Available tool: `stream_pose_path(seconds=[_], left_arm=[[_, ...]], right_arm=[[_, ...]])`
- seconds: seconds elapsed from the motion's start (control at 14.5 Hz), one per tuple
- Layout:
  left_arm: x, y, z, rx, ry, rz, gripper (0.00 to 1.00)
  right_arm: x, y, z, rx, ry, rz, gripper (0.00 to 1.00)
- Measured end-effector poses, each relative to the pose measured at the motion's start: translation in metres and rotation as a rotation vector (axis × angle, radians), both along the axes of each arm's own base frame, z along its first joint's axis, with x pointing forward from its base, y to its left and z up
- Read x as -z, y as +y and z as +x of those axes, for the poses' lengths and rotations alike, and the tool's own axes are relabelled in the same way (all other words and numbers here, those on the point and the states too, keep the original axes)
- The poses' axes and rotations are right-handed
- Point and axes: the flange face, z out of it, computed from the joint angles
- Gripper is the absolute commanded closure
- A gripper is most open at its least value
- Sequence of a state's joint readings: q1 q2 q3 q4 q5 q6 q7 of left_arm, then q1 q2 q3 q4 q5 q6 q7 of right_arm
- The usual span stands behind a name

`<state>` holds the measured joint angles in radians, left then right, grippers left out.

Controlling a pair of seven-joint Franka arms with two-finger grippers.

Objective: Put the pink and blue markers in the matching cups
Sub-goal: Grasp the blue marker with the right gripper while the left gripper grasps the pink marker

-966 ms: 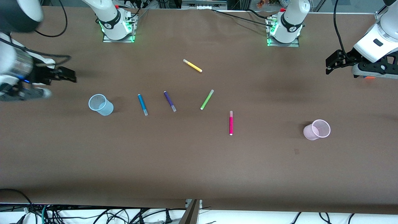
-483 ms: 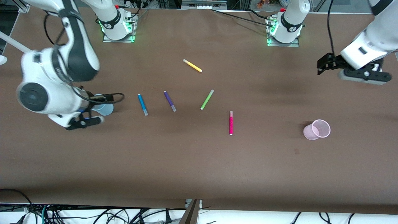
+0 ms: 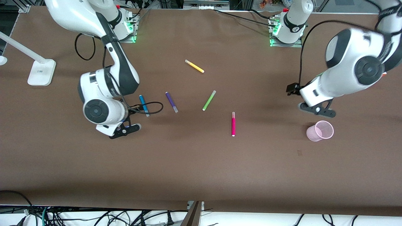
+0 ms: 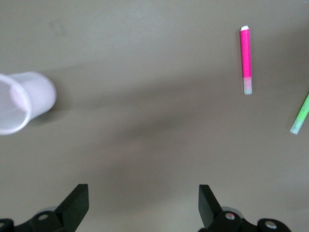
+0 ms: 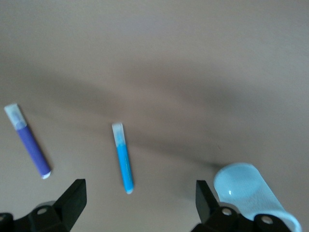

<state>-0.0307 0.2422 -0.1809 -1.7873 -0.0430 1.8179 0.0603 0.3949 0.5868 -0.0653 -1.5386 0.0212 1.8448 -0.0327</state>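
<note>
The blue marker (image 3: 143, 105) lies on the brown table, also in the right wrist view (image 5: 123, 157). My right gripper (image 5: 140, 203) hangs open and empty over the table between it and the pale blue cup (image 5: 251, 189). The right arm hides that cup in the front view. The pink marker (image 3: 233, 124) lies mid-table and shows in the left wrist view (image 4: 246, 60). The pale pink cup (image 3: 320, 131) stands toward the left arm's end. My left gripper (image 4: 142, 205) is open and empty, up over bare table between the pink cup (image 4: 21, 101) and the pink marker.
A dark purple marker (image 3: 171, 102), a lime green marker (image 3: 209, 100) and a yellow marker (image 3: 194, 66) lie mid-table between the two task markers. A white lamp base (image 3: 39, 72) stands at the right arm's end. The table edge nearest the front camera has cables below it.
Both arms have swung in from the table's ends. The right arm now covers the blue cup and reaches the blue marker. The left arm has come in beside the pink cup.
</note>
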Motion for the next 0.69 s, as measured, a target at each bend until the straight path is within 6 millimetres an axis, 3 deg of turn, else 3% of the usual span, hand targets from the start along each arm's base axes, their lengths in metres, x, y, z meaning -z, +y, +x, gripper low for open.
stream_pose_path(seconds=[0.21, 0.48, 0.69], left_arm=[[0.042, -0.051, 0.01, 0.007, -0.042, -0.024, 0.0], [0.094, -0.142, -0.006, -0.065, -0.073, 0.012, 0.0], [0.128, -0.191, -0.019, -0.092, -0.103, 0.075, 0.0]], right_arm=[[0.033, 0.011, -0.01, -0.022, -0.061, 0.024, 0.0], [0.069, 0.02, -0.027, -0.042, -0.133, 0.065, 0.0], [0.095, 0.022, -0.045, -0.054, -0.16, 0.083, 0.0]])
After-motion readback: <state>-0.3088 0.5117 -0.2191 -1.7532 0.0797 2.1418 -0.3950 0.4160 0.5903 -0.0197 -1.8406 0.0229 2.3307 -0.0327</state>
